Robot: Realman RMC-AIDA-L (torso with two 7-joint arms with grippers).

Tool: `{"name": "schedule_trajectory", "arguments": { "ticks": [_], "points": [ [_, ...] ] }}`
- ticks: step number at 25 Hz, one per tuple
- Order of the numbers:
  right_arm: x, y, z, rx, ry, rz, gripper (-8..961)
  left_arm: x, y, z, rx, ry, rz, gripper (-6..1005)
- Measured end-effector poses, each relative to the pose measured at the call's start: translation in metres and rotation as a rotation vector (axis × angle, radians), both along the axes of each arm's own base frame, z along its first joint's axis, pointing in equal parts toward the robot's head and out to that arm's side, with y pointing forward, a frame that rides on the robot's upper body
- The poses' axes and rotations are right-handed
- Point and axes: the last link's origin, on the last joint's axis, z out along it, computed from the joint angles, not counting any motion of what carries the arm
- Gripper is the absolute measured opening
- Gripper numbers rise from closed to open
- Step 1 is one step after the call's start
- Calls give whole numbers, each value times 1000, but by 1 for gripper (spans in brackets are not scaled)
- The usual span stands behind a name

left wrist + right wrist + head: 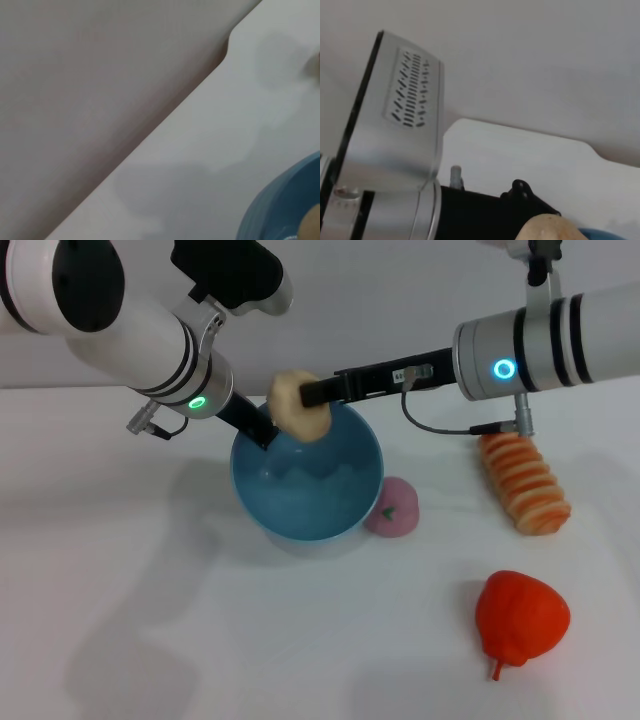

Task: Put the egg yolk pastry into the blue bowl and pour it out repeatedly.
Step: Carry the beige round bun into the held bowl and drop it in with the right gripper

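The blue bowl (305, 490) is tipped with its opening toward me, at the middle of the white table. My left gripper (260, 431) is shut on its far left rim. The egg yolk pastry (296, 406), a pale beige lump, hangs over the bowl's far rim with my right gripper (306, 398) shut on it. The left wrist view catches a piece of the bowl's rim (280, 205). In the right wrist view the top of the pastry (551, 229) shows in front of the left arm's silver casing (395, 135).
A pink bun (393, 508) lies against the bowl's right side. A long orange-striped bread (523, 483) lies further right, below the right arm. A red fruit-shaped item (520, 618) sits at the front right. The table (150, 620) meets a pale wall behind.
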Motion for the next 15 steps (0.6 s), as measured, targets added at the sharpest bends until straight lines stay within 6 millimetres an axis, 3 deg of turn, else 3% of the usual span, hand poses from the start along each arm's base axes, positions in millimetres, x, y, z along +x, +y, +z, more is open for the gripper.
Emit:
{"name": "schedule_trajectory", "arguments": {
  "ticks": [15],
  "points": [
    [13, -2, -7, -5, 5, -49, 29, 1, 0, -1, 2, -2, -6, 0]
  ]
}}
